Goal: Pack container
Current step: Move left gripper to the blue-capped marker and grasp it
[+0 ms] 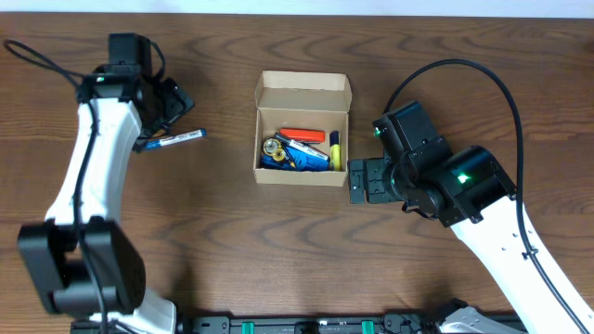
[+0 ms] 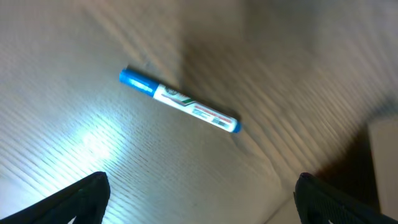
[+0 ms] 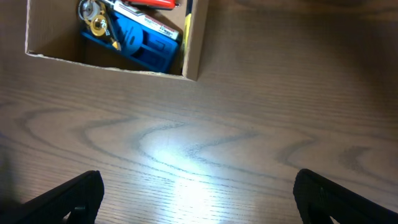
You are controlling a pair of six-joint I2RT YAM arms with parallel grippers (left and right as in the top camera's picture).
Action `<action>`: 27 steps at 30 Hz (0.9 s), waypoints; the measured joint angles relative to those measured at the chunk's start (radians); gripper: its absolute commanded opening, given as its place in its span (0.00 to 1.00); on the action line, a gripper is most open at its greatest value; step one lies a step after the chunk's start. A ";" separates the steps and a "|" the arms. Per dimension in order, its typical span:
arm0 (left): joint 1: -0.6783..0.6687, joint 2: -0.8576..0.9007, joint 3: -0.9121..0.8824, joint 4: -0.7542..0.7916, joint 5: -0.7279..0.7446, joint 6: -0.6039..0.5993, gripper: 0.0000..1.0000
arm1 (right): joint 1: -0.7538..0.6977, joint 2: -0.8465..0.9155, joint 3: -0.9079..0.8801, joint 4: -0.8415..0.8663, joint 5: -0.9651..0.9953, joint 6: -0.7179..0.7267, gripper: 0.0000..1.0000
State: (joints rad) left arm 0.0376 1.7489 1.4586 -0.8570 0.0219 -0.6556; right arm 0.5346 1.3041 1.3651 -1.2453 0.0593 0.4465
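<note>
The container (image 1: 303, 178) sits open at mid-table, flap lid back, holding a blue item (image 1: 302, 156) and orange (image 1: 302, 135) and yellow (image 1: 333, 147) markers. The right gripper (image 1: 360, 182) hovers just beside its near right corner, fingers spread, empty. Well to its left, the left gripper (image 1: 174, 100) gapes over a blue marker (image 1: 173, 139) lying on the table (image 1: 278, 250)

dark brown wooden table (image 1: 278, 260) | blue-capped white marker pen (image 1: 176, 139) lying flat, left of centre | orange marker (image 1: 302, 134), yellow highlighter (image 1: 334, 146), frame centre

overhead: even, sharp | wrist views: soft, bright glare on table (image 3: 180, 149) | dark corners
</note>
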 measured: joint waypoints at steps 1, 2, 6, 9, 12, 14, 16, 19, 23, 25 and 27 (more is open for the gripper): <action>0.000 0.022 0.000 0.000 -0.003 -0.047 0.96 | 0.000 0.000 0.000 0.000 0.000 0.000 0.99; 0.000 0.042 0.000 0.000 -0.004 -0.086 0.96 | 0.000 0.000 0.000 0.000 0.000 0.000 0.99; 0.000 0.123 0.000 0.004 -0.008 -0.207 0.96 | 0.000 0.000 0.000 0.000 0.000 0.000 0.99; 0.000 0.173 0.000 0.018 -0.011 -0.264 0.96 | 0.000 0.000 0.000 0.000 0.000 0.000 0.99; 0.003 0.213 0.000 0.026 -0.011 -0.315 0.96 | 0.000 0.000 0.000 0.000 0.000 0.000 0.99; 0.006 0.239 0.000 0.034 -0.010 -0.337 0.96 | 0.000 0.000 0.000 0.000 0.000 0.000 0.99; 0.013 0.265 0.000 0.044 -0.005 -0.355 0.96 | 0.000 0.000 0.000 0.000 0.000 0.000 0.99; 0.026 0.298 0.000 0.053 0.002 -0.383 0.96 | 0.000 0.000 0.000 0.000 0.000 0.000 0.99; 0.049 0.329 0.026 0.042 0.024 -0.400 0.96 | 0.000 0.000 0.000 0.000 0.000 0.000 0.99; 0.056 0.347 0.068 0.018 0.030 -0.403 0.96 | 0.000 0.000 0.000 0.000 0.000 0.000 0.99; 0.059 0.362 0.112 -0.003 0.032 -0.403 0.96 | 0.000 0.000 0.000 0.000 0.000 0.000 0.99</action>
State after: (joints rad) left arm 0.0967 2.1105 1.5707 -0.8597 0.0536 -1.0584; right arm 0.5346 1.3045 1.3651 -1.2453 0.0593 0.4465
